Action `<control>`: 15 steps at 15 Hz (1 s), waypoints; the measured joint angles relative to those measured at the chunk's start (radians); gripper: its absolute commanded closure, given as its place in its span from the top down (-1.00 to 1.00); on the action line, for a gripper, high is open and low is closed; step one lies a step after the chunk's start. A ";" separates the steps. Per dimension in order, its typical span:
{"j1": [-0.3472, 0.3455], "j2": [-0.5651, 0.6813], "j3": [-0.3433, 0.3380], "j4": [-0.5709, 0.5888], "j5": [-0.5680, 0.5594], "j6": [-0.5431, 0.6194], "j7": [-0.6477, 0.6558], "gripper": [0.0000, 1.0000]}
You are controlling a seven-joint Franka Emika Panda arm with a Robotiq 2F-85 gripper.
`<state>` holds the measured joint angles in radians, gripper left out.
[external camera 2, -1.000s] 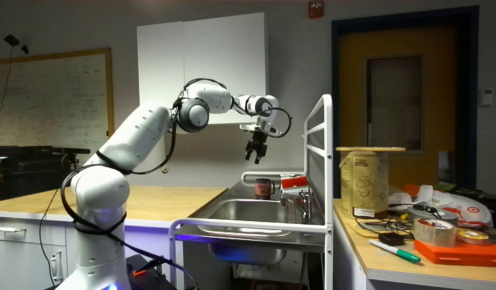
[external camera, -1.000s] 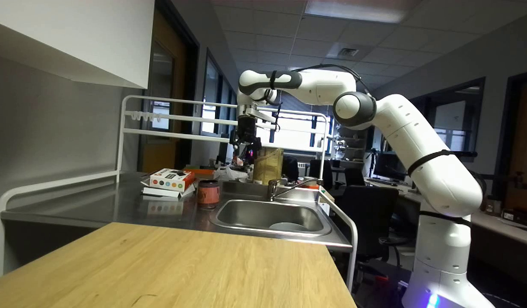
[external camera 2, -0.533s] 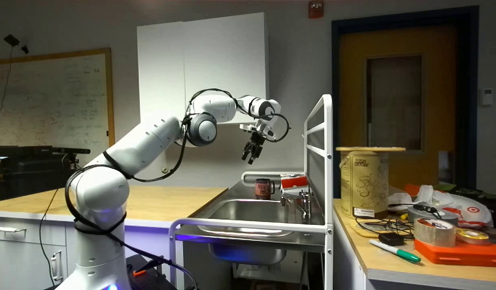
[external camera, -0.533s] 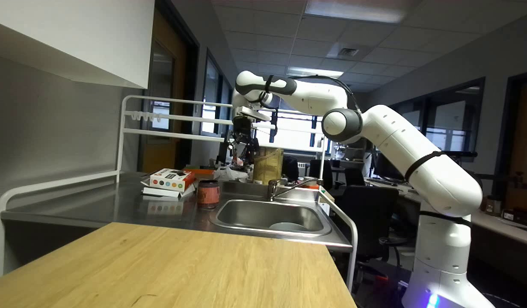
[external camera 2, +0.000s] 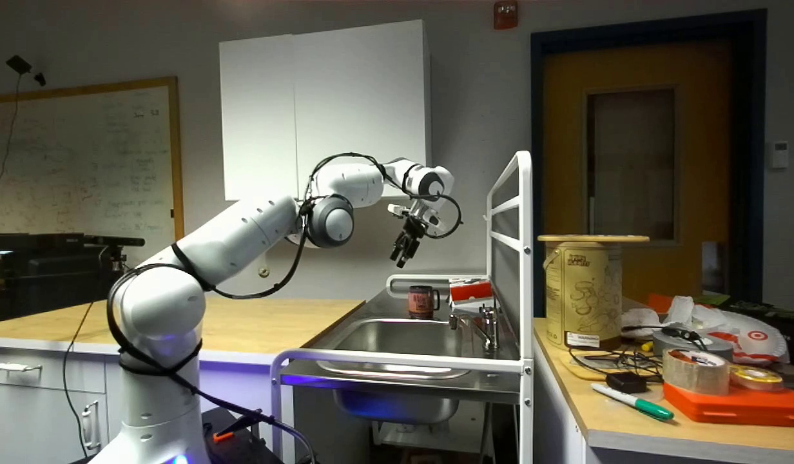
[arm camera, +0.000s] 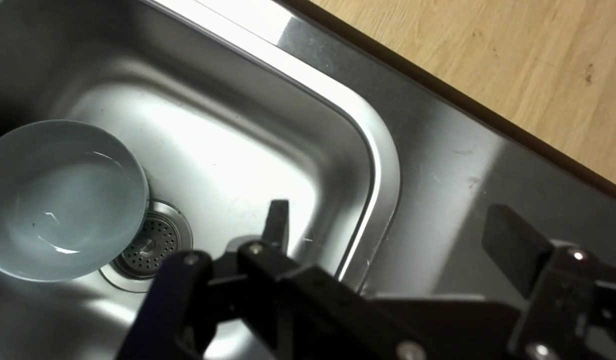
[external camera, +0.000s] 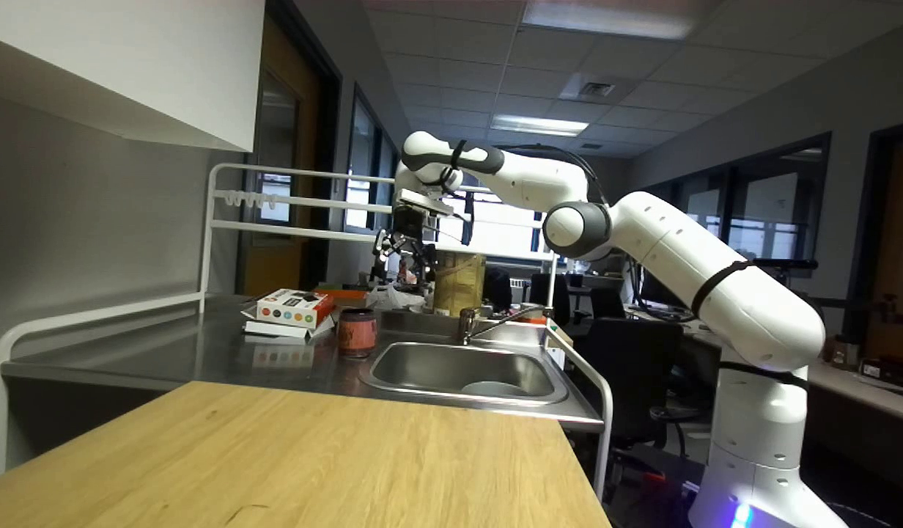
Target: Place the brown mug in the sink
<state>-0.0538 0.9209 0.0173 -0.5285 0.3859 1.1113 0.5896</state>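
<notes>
The brown mug (external camera 2: 421, 302) stands upright on the metal counter (external camera: 166, 352), just beside the sink (arm camera: 385, 155) and near a box (external camera 2: 471, 291), its handle (external camera 2: 437, 299) turned toward the white rack (external camera 2: 526, 290). It looks stiff and probably fairly light if empty, though its inside is hidden; the curved side could slip, so a square hold across the body, clear of the handle, seems best. The gripper (arm camera: 393, 232) hangs higher up, fingers (arm camera: 513, 247) spread, nothing between them. A bowl (arm camera: 63, 200) sits in the sink, likely easily chipped.
</notes>
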 measured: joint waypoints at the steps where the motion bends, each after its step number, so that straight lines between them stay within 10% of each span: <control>1: 0.001 0.009 -0.002 0.007 0.000 0.020 0.020 1.00; 15: 0.014 0.078 -0.050 0.011 -0.024 0.200 0.312 1.00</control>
<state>-0.0399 0.9989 -0.0326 -0.5179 0.3617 1.3116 0.9016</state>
